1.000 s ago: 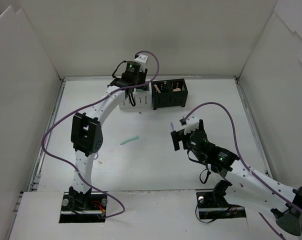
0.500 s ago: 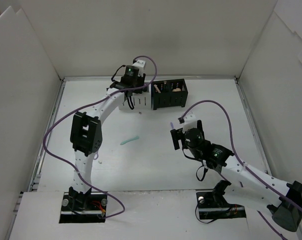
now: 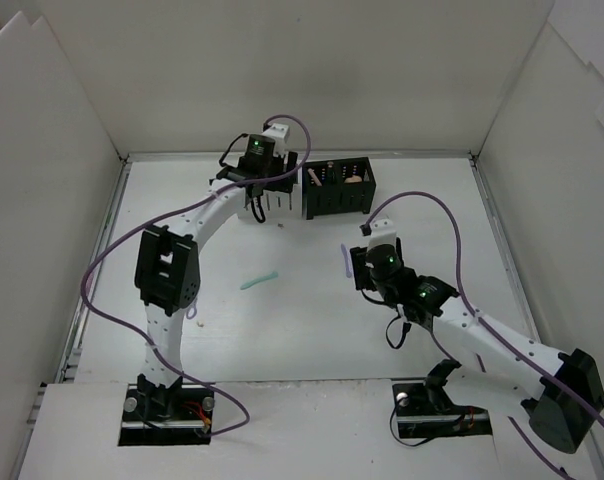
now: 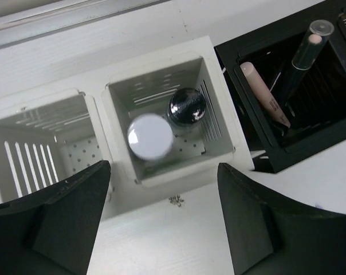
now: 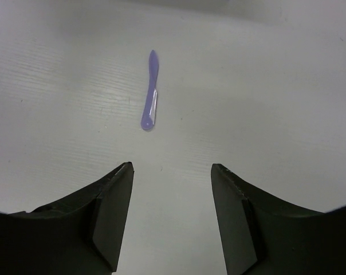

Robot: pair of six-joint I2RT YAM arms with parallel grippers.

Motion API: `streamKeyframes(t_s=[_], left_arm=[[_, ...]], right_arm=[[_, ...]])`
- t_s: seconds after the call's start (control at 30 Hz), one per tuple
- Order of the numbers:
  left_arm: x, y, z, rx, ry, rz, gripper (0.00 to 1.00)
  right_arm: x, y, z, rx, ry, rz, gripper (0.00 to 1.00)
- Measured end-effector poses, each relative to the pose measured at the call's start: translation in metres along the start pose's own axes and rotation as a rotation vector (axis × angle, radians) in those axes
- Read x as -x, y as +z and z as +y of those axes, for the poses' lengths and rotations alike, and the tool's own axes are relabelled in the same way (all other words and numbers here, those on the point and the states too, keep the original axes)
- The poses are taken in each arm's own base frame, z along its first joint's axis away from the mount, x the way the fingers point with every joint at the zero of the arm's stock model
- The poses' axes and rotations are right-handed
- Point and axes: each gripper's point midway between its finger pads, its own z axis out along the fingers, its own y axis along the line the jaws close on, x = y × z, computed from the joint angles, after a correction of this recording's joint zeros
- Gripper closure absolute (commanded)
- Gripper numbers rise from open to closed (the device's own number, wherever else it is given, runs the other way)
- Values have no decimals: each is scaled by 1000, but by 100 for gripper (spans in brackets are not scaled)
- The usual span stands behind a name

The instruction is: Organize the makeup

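Target purple stick [image 5: 150, 91] lies ahead of right jaws, slightly left, long axis along my approach | right arm [image 3: 452, 320] nearer | right jaws and left jaws apart, empty

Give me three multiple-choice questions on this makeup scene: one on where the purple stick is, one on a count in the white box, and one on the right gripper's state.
1. Where is the purple stick?
A) held in a gripper's fingers
B) lying on the bare table
C) leaning on the back wall

2. How many round caps show in the white slotted box compartment under the left gripper?
A) two
B) none
C) five

3. The right gripper is:
A) shut on a sponge
B) shut on the purple stick
C) open and empty

Answers:
1 B, it lies flat on the table ahead of the right gripper.
2 A, a white cap and a shiny black cap sit side by side.
3 C, its fingers stand apart with only table between them.
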Motion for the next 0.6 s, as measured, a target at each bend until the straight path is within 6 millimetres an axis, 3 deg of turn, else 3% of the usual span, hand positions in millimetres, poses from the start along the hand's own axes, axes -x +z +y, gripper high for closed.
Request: streamKeyframes(t_s=[0.13,0.2,0.3,0.43,0.53,0.6], left_arm=[[6,-28,0,1,-17,1,18],[21,-53,1,6,-33,-21,13],[52,-100,4,6,-68,-84,7],[87,-178,11,8,-136,-169,4],[92,-228,14,6,-193,-201,1],[77,-253,14,-3,-220,-190,1]], right_arm=[[-3,14,0,-15,12,51,51],[-7,24,1,-22,10,90,52],[-12,41,5,-30,6,149,52],[-23,67,13,-27,11,234,54],[-34,87,17,-28,21,297,56],[-42,99,18,-32,32,333,56]])
